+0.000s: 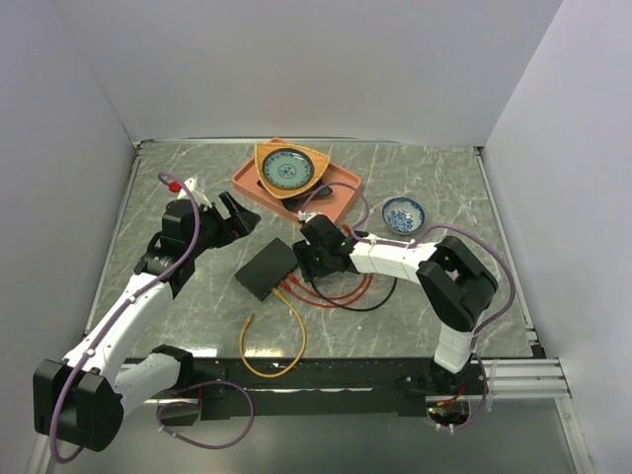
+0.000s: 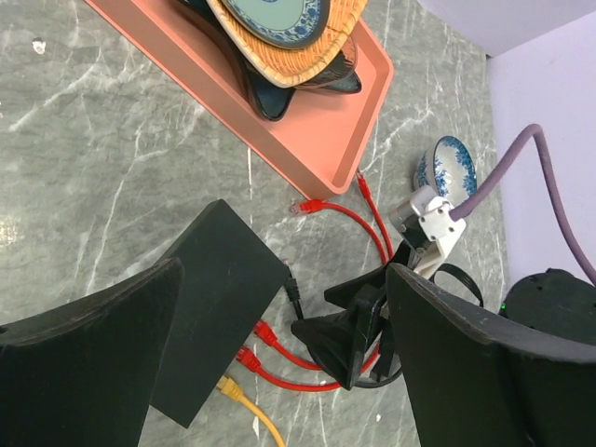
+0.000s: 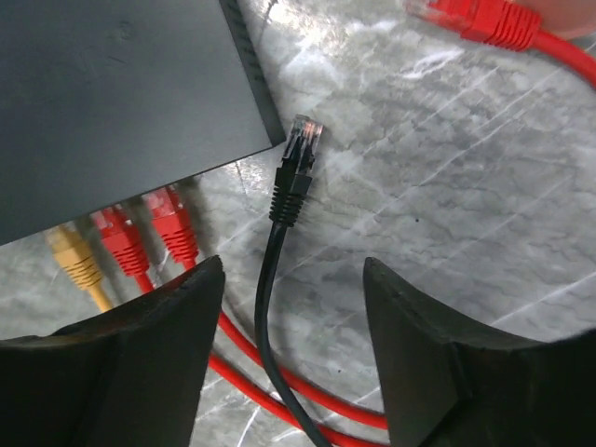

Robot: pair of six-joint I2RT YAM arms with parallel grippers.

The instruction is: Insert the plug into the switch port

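The flat black switch (image 1: pixel 267 269) lies mid-table with two red plugs (image 3: pixel 172 223) and a yellow plug (image 3: pixel 73 259) in its port edge; the free sockets are hidden under its top face (image 3: pixel 112 102). The black plug (image 3: pixel 300 154) lies loose on the table just off the switch's corner, and also shows in the left wrist view (image 2: pixel 294 285). My right gripper (image 3: pixel 293 307) is open and empty, its fingers either side of the black cable behind the plug. My left gripper (image 2: pixel 284 270) is open and empty, held above the switch (image 2: pixel 219 298) on its far left side (image 1: pixel 237 215).
An orange tray (image 1: pixel 341 193) with stacked dishes stands behind the switch. A small blue-patterned bowl (image 1: pixel 403 213) sits to the right. Red cables (image 1: pixel 341 293) and a yellow cable (image 1: pixel 276 346) loop in front of the switch. A loose red plug (image 3: pixel 475 19) lies near the tray.
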